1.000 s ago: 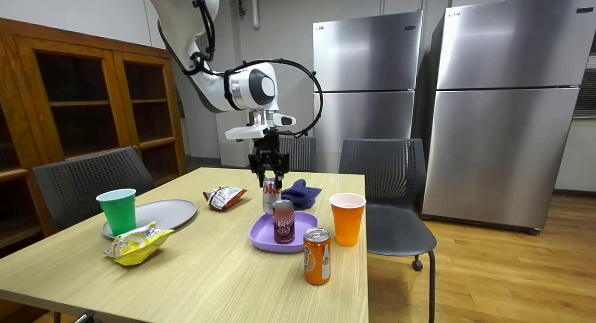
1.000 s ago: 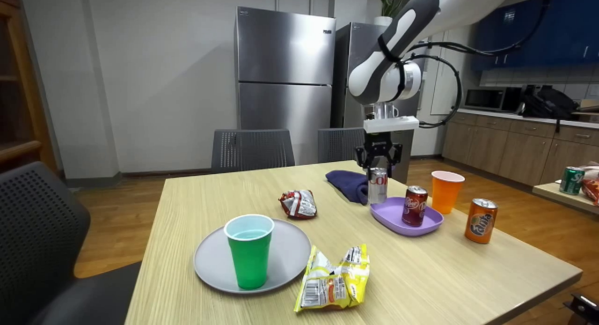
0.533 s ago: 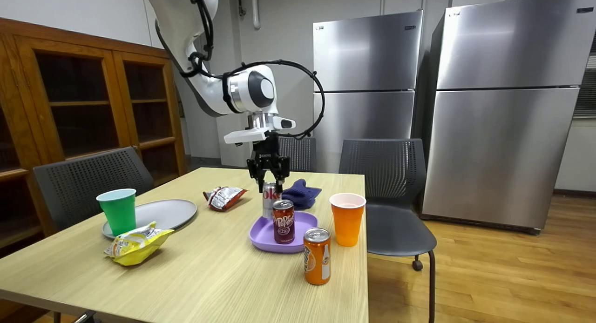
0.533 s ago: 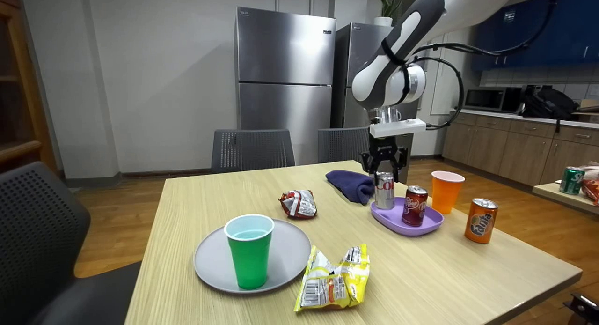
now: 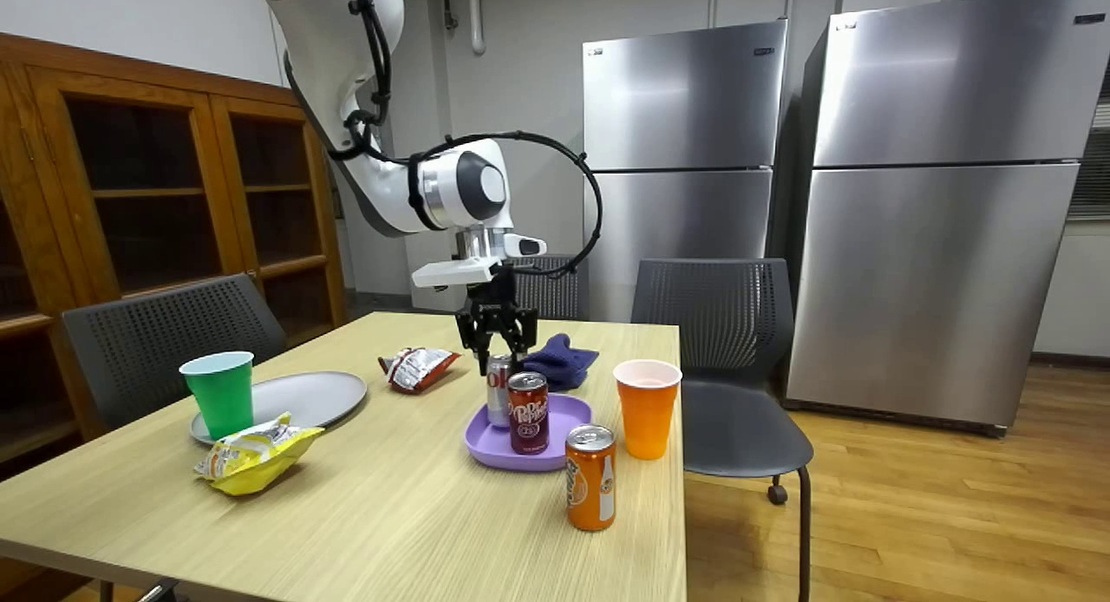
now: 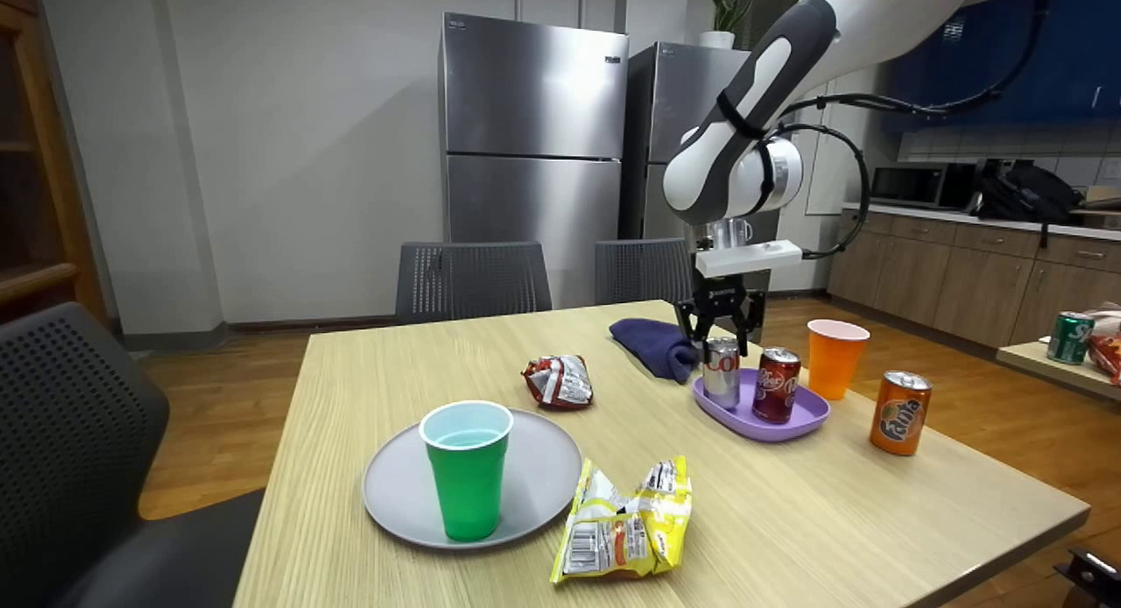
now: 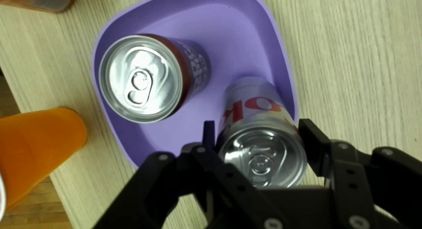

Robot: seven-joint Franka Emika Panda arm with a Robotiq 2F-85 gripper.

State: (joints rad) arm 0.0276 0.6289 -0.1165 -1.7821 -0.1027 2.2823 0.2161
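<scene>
Within purple plate now: Coke can, Dr Pepper can

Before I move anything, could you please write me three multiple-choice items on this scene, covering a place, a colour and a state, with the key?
1. Where does the green cup stand?
A) On the purple dish
B) On the gray plate
C) On a chair

2. What colour is the bunched cloth?
A) Red
B) Yellow
C) Dark blue

3. What is the state of the claw?
A) Closed on the silver can
B) Closed on the orange cup
C) Wide open, with nothing in it

Key:
1. B, since in an exterior view the cup's base sits inside the plate's rim.
2. C, since the cloth shows dark blue in both exterior views.
3. A, since in the wrist view the jaws stand against both sides of the silver can.
</scene>
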